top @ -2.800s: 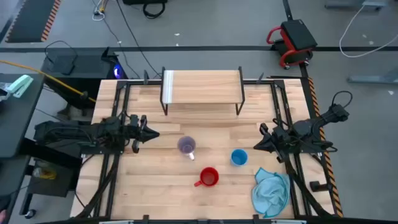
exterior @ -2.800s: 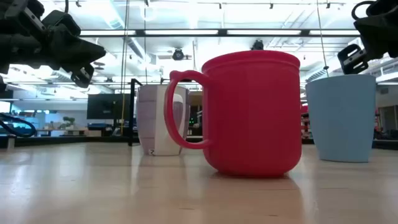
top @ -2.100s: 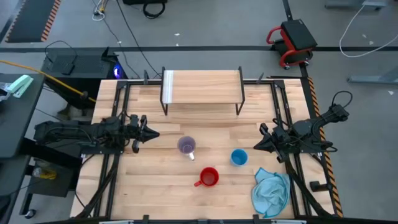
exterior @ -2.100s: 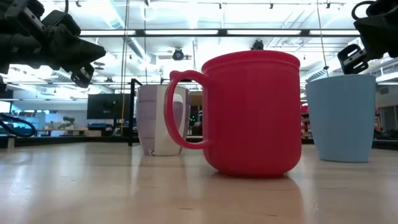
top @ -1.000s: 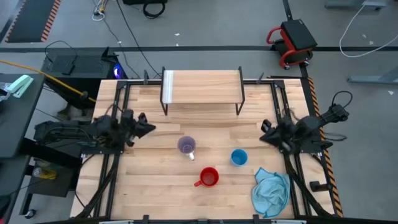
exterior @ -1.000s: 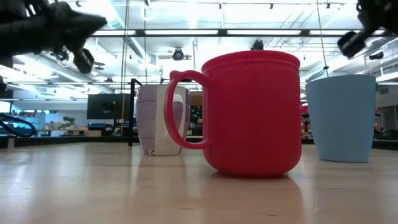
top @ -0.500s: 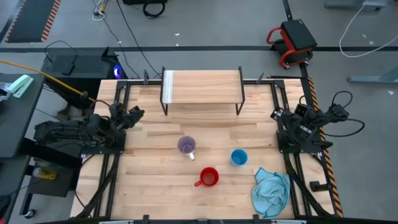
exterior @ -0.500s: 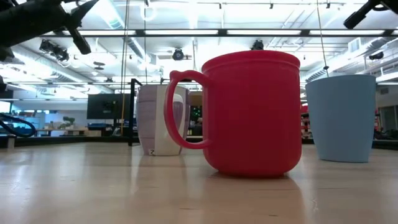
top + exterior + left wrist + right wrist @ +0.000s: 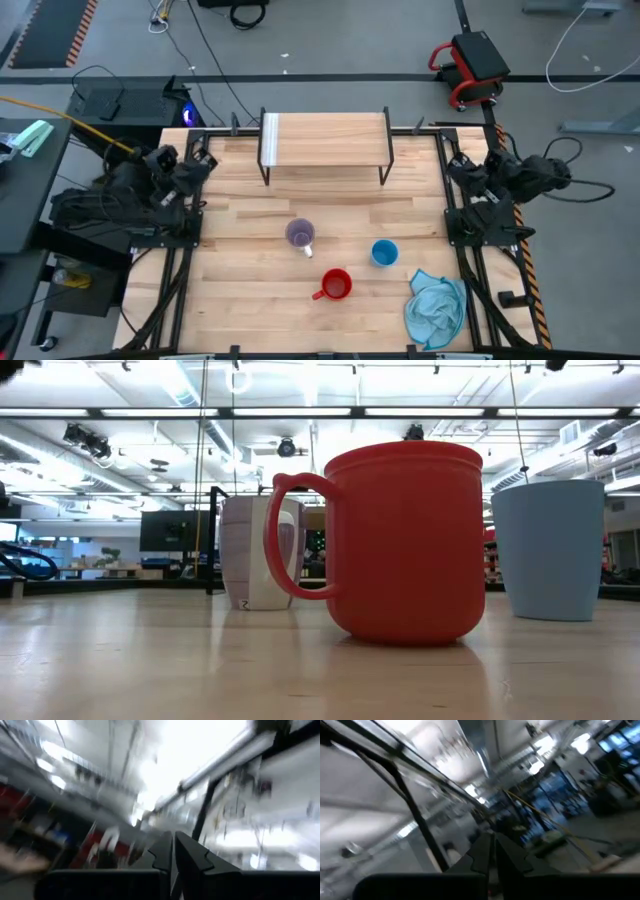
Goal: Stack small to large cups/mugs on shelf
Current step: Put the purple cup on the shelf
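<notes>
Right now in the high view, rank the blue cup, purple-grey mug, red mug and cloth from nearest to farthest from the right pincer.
Measured from the right pincer, at the table's right edge:
1. Light blue cup, right of centre.
2. Light blue cloth, near right corner; only slightly farther than the cup.
3. Red mug, near the front, and purple-grey mug, centre: too close to call.

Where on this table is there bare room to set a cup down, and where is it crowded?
The shelf top is bare. Open tabletop lies between the shelf's legs and the cups, and in the near-left corner. It is crowded near-centre to near-right: purple-grey mug, red mug, light blue cup, cloth.
</notes>
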Robot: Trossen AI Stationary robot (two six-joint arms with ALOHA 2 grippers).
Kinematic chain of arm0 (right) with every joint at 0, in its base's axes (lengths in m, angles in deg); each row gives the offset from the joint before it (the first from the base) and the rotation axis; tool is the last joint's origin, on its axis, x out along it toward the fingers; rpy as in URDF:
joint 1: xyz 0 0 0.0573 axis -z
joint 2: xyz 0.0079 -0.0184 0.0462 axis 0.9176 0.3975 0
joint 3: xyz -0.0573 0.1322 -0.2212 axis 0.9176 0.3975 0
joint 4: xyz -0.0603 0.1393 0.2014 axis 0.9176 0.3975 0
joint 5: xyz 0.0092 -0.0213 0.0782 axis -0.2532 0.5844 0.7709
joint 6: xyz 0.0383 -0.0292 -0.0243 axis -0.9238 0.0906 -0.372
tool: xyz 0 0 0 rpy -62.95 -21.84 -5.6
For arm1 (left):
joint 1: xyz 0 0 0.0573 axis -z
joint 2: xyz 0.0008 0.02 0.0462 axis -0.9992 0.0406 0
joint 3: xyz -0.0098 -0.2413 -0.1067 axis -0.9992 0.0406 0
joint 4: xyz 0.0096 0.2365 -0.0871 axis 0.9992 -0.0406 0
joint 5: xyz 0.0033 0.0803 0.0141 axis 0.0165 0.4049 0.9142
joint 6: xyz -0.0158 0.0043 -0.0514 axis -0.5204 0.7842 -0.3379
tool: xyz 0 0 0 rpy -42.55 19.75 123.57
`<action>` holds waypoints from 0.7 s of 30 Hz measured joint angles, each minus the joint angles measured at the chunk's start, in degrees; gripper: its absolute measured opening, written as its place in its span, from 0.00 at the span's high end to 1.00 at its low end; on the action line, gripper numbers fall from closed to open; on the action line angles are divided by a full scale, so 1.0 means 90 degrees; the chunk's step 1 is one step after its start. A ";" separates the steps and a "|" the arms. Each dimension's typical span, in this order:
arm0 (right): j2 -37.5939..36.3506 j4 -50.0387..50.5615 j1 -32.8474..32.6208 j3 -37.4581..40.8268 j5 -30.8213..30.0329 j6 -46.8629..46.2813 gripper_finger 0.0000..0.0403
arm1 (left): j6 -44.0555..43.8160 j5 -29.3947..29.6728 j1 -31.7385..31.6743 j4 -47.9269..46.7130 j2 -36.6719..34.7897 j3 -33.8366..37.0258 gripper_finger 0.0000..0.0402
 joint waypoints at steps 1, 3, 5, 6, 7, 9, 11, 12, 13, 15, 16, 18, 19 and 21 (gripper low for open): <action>0.0223 0.0580 0.0000 -0.0367 -0.0134 -0.0007 0.89 | 0.0032 -0.0032 0.0000 -0.0692 0.0090 -0.0289 0.92; 0.0708 0.1763 0.0000 -0.1090 -0.0439 -0.0011 0.86 | 0.0059 0.0003 0.0000 -0.2255 0.0340 -0.0931 0.91; 0.1227 0.2824 0.0000 -0.1790 -0.0748 -0.0138 0.82 | 0.0143 0.0216 -0.0002 -0.3762 0.0679 -0.1509 0.91; 0.1481 0.3319 0.0002 -0.2123 -0.0883 -0.0260 0.80 | 0.0161 0.0326 -0.0002 -0.4383 0.0864 -0.1781 0.91; 0.1741 0.3805 0.0001 -0.2454 -0.0970 -0.0375 0.79 | 0.0170 0.0419 -0.0002 -0.4964 0.1050 -0.2013 0.91; 0.2238 0.4778 0.0000 -0.3120 -0.1104 -0.0761 0.77 | 0.0118 0.0588 -0.0002 -0.5898 0.1416 -0.2445 0.92; 0.2749 0.5787 0.0002 -0.3720 -0.1159 -0.1323 0.75 | 0.0004 0.0632 -0.0002 -0.6549 0.1772 -0.2835 0.92; 0.3003 0.6310 0.0002 -0.3998 -0.1155 -0.1595 0.75 | -0.0066 0.0633 -0.0002 -0.6887 0.1935 -0.3010 0.92; 0.3256 0.6792 0.0002 -0.4244 -0.1158 -0.1866 0.75 | -0.0190 0.0633 -0.0002 -0.7215 0.2100 -0.3161 0.93; 0.3711 0.7721 0.0002 -0.4670 -0.1140 -0.2399 0.75 | -0.0342 0.0627 0.0000 -0.7772 0.2438 -0.3431 0.92; 0.3926 0.8161 0.0002 -0.4839 -0.1094 -0.2675 0.75 | -0.0415 0.0628 0.0000 -0.8043 0.2581 -0.3540 0.92; 0.4325 0.9017 0.0002 -0.5113 -0.0908 -0.3296 0.76 | -0.0570 0.0629 0.0000 -0.8512 0.2823 -0.3706 0.91; 0.4499 0.9398 0.0002 -0.5208 -0.0780 -0.3642 0.76 | -0.0663 0.0628 0.0000 -0.8672 0.2913 -0.3747 0.91; 0.4808 1.0098 0.0002 -0.5306 -0.0472 -0.4361 0.75 | -0.0824 0.0574 0.0000 -0.8949 0.3063 -0.3768 0.90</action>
